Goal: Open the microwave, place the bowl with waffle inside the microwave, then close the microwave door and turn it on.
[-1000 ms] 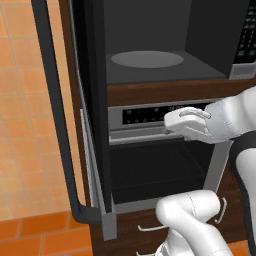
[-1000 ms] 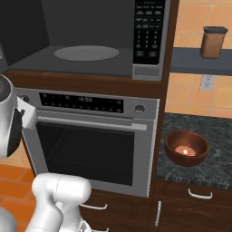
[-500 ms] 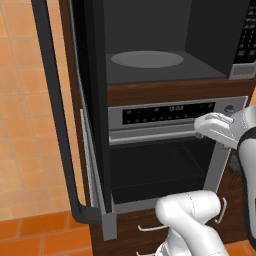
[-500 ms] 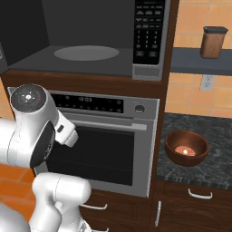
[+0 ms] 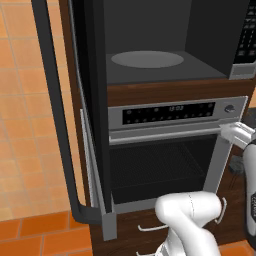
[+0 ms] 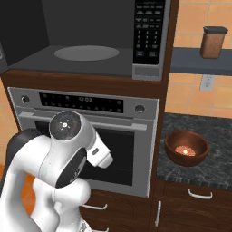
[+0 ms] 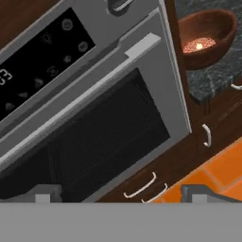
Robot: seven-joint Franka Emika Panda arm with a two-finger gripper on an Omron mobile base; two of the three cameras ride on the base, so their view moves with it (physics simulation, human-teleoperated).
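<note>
Your microwave door (image 5: 92, 100) stands swung fully left, its handle (image 5: 57, 115) vertical, the bowl (image 6: 186, 148) upright on the right counter (image 6: 213, 158), gripper (image 7: 118, 194) spread empty.

The microwave (image 6: 90, 41) sits directly above the oven (image 6: 86, 136), its round plate (image 6: 86, 53) lying on the cavity floor and its keypad (image 6: 147, 31) on the right. The microwave door (image 5: 75, 100) stands swung out to the left. Right of the oven, the bowl with waffle (image 6: 186, 147) rests on the counter (image 6: 213, 149), below a shelf (image 6: 199, 61) carrying 1 canister (image 6: 213, 42).
</note>
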